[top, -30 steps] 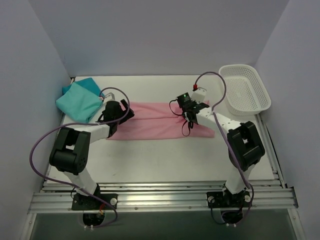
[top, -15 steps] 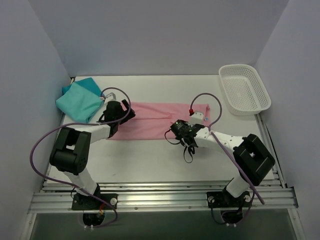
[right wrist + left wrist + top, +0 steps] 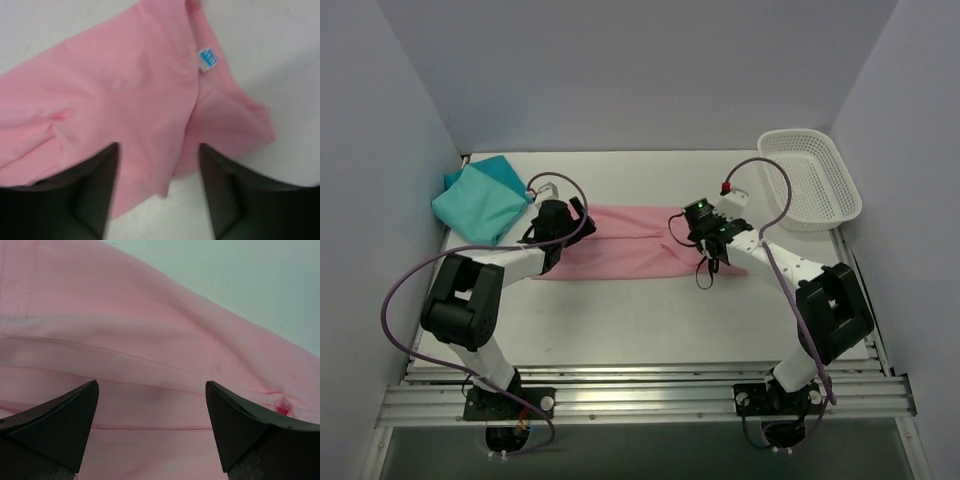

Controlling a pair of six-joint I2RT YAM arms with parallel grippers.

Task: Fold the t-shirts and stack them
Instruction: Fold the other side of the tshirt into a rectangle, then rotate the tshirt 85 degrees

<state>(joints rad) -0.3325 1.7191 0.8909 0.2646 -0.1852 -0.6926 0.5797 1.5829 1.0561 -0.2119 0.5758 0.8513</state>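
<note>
Table (image 3: 640,310) nearside of pink shirt (image 3: 620,250) is passable; basket (image 3: 812,182) (far right) and teal shirt (image 3: 475,205) block corners.

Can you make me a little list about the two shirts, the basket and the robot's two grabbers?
pink shirt: lies flat as a long band across the middle of the table
teal shirt: folded, far left corner, not stacked with the pink one
basket: white, empty, far right corner
left gripper: open, over the pink shirt's left end
right gripper: open, over the pink shirt's right end
</note>
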